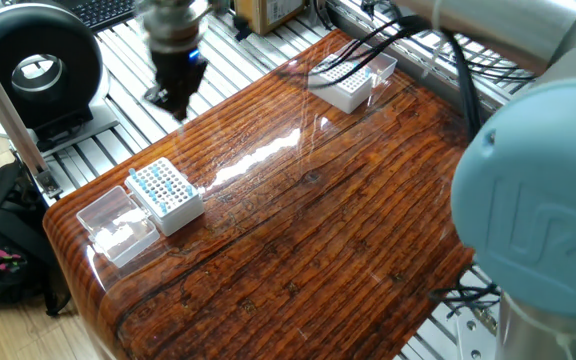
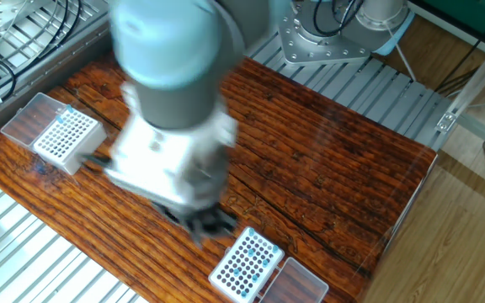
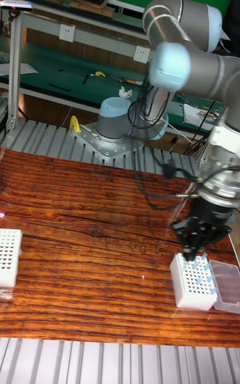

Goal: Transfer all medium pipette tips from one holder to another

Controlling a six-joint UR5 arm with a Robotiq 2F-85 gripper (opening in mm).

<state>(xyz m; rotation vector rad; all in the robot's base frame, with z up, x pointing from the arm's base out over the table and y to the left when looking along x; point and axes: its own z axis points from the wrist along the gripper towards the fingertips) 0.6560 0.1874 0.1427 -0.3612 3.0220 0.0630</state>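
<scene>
Medium pipette tips w/ light blue tops fill a few holes of the white box near the table's end; we see its clear lid just beside it. In the tall fixed view the same tips stand in the box right under the gripper, which hangs just above it. Gripper is blurred in both fixed views, but the fingers are closed; we can't tell whether they hold a tip. A second white box sits at the opposite end, well apart; a few blue tops show at its far edge.
</scene>
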